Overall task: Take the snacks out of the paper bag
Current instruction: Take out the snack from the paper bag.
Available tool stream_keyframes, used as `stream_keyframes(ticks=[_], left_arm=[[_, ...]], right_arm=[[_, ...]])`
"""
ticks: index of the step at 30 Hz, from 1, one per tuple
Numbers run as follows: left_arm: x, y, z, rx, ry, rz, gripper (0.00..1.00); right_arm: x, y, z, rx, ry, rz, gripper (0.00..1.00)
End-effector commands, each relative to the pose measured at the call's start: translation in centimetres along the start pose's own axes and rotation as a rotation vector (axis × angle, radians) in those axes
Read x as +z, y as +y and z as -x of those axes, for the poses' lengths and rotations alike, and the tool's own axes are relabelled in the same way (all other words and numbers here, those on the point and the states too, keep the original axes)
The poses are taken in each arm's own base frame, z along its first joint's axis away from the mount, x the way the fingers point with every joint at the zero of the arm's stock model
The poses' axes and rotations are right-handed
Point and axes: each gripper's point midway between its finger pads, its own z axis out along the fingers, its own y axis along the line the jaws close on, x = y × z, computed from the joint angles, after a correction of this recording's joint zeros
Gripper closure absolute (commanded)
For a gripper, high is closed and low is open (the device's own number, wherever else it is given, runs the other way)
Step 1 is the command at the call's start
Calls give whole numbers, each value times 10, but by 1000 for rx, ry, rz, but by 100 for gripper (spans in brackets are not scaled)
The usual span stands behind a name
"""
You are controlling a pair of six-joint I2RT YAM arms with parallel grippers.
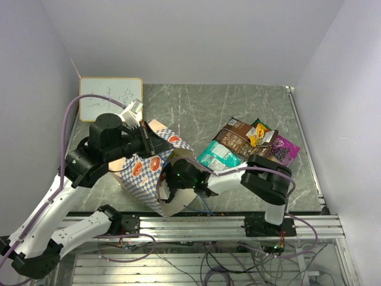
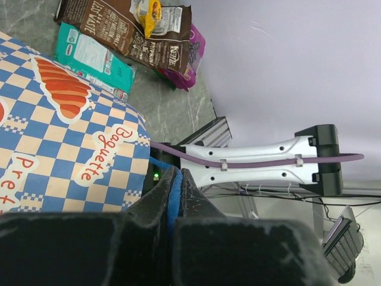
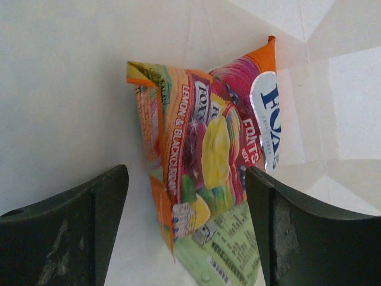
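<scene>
Top view
- paper bag [image 1: 143, 174]: lying on its side at the near left of the table [image 1: 196, 107], mouth toward the right, checkered band uppermost.
- left gripper [image 1: 162, 146]: at the bag's upper edge, in contact with it; jaw gap not readable from this angle.
- right gripper [image 1: 169, 192]: reaching into the bag mouth, fingers partly hidden by the paper.
- snacks already out: brown bag [image 1: 235, 142], green packet [image 1: 219, 156], purple packet [image 1: 287, 150] and yellow packet [image 1: 257, 136], piled together on the right of the table, close to the paper bag.
- whiteboard [image 1: 110, 98]: leaning at the far left corner.

Left wrist view
- fingers [image 2: 199, 205]: pressed together, no gap, pinching the blue cord handle [image 2: 172, 205].
- bag wall: blue-and-white checks with "Baguette" lettering, just beside the fingers.
- background: green packet, brown bag and purple packet on the table beyond the bag; right arm's white link [image 2: 256, 161] across the frame.

Right wrist view
- fingers [image 3: 71, 232]: spread wide, one on each side of the frame.
- orange-red candy packet [image 3: 208, 161]: inside the bag on cream paper, between the two fingers; clear gap to the left-hand one, contact with the other cannot be told.
- grip: none closed on the packet.
</scene>
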Motion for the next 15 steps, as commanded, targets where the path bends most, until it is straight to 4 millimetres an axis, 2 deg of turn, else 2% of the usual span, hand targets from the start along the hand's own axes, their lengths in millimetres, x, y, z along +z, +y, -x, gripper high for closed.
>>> stream_keyframes(ticks=[1, 4, 8, 15], left_arm=[[-13, -14, 6, 47, -10, -26, 93], [-13, -13, 4, 42, -6, -31, 93], [-14, -15, 7, 42, -18, -31, 93], [-11, -3, 13, 60, -52, 31, 93]], right_arm=[[20, -12, -3, -37, -18, -32, 23], [29, -15, -15, -32, 15, -52, 29], [29, -29, -18, -18, 36, -101, 57], [6, -43, -10, 46, 21, -130, 91]])
